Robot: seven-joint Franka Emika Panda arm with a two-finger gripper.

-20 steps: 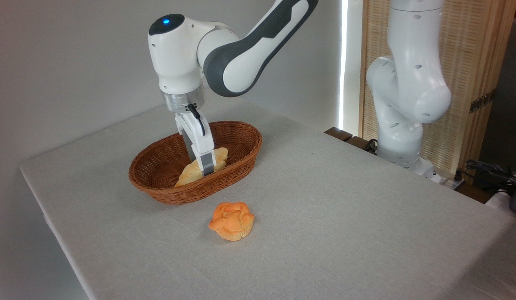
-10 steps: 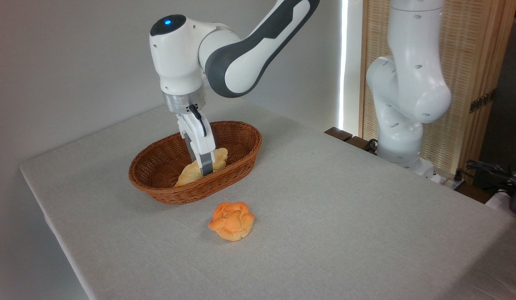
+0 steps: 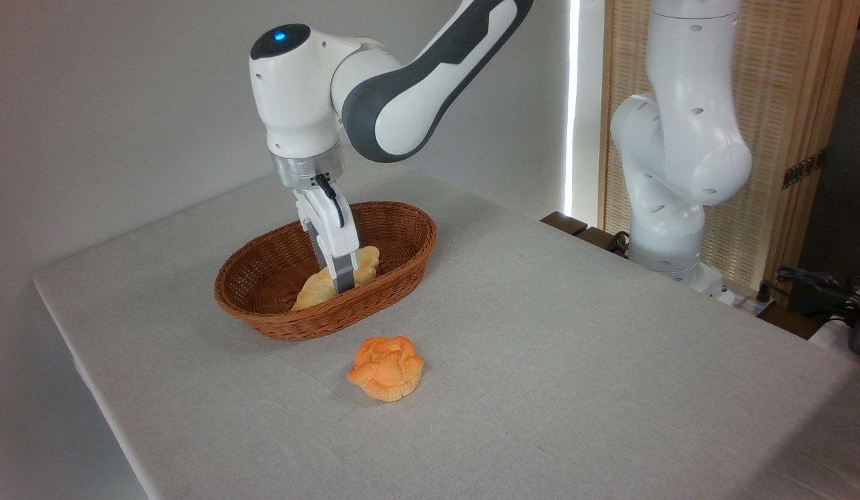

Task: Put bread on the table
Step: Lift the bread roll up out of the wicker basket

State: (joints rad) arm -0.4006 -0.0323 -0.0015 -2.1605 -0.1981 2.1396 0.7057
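The bread (image 3: 317, 288), a pale-yellow elongated loaf, lies inside the brown wicker basket (image 3: 402, 260) on the table (image 3: 575, 333). My gripper (image 3: 344, 281) reaches straight down into the basket at the loaf's middle. The near finger (image 3: 344, 272) stands in front of the loaf and touches it. It hides part of the far finger, but the gap between the two shows. The loaf's two ends stick out on either side of the near finger.
A round orange knotted bun (image 3: 386, 368) sits on the cloth in front of the basket. The arm's white base (image 3: 669, 173) stands off the table's far right edge, with cables (image 3: 818, 285) beside it. A wall runs behind the table.
The arm shifted a few pixels to the right early on, then stayed still. The bread and the bun have not moved.
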